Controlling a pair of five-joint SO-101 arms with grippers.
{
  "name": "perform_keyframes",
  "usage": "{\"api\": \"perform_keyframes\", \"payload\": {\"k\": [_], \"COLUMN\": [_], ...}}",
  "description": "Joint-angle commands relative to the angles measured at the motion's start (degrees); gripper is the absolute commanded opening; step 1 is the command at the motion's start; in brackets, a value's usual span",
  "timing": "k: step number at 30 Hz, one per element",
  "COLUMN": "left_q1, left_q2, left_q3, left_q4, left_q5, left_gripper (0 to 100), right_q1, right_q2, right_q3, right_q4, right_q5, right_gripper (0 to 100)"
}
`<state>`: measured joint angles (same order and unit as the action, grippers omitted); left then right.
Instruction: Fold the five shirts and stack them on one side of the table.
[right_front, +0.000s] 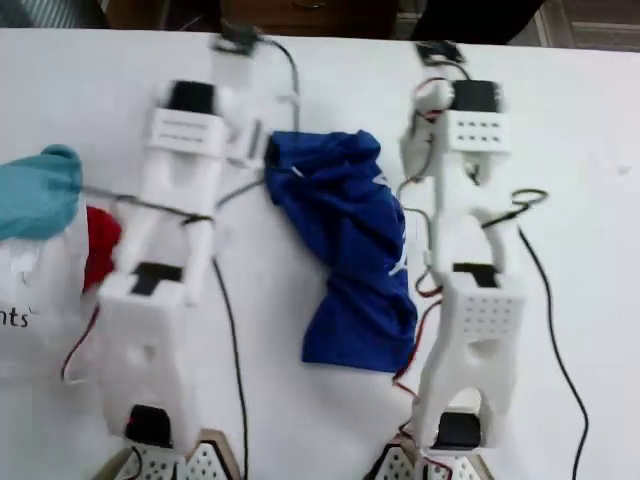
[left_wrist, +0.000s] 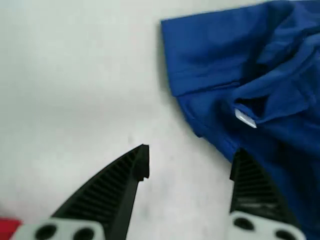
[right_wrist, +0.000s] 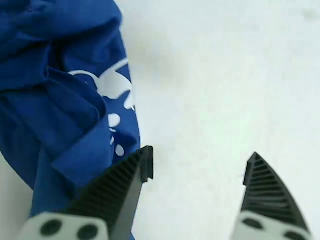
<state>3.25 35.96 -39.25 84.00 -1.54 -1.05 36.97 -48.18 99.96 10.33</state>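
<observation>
Emptily agape: left pincer (left_wrist: 192, 150), right pincer (right_wrist: 201, 152)

Blue shirt (right_front: 350, 250): soft cloth, matt, heavily creased, with a small white sewn label and white print. Tabletop (right_front: 580, 150): white, smooth, matt.

On either side of the blue shirt, left arm (right_front: 165, 280) and right arm (right_front: 470, 300): white plastic, matt, some panels perforated. The left fingers (left_wrist: 120, 190) and right fingers (right_wrist: 117, 192): black plastic, ribbed inner faces, dull sheen.

Beyond the left arm from the blue shirt, teal cloth (right_front: 40, 190) and red cloth (right_front: 100, 245): both matt.
</observation>
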Motion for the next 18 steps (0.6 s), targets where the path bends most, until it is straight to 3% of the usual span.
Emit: {"api": "perform_keyframes", "payload": {"k": [1, 10, 14, 18], "left_q1": [3.7, 5.5, 5.5, 5.5], "left_q2": [4.5, 13.1, 18.3, 22.6], "left_q3": [-3.6, -18.5, -23.7, -28.2], "left_q4": [-1.1, 0.1, 0.1, 0.5], "left_q5": [-0.5, 4.2, 12.5, 16.3], "left_gripper": [28, 28, 28, 28], "right_q1": [3.1, 3.7, 3.7, 3.7], "right_q2": [-13.2, -28.9, -32.5, -35.0], "right_q3": [9.8, 31.8, 36.7, 40.1], "right_q4": [1.5, -2.8, -4.4, -5.7], "right_q5": [0.2, 0.2, 0.2, 0.2], "right_gripper": [28.6, 28.6, 28.6, 28.6]}}
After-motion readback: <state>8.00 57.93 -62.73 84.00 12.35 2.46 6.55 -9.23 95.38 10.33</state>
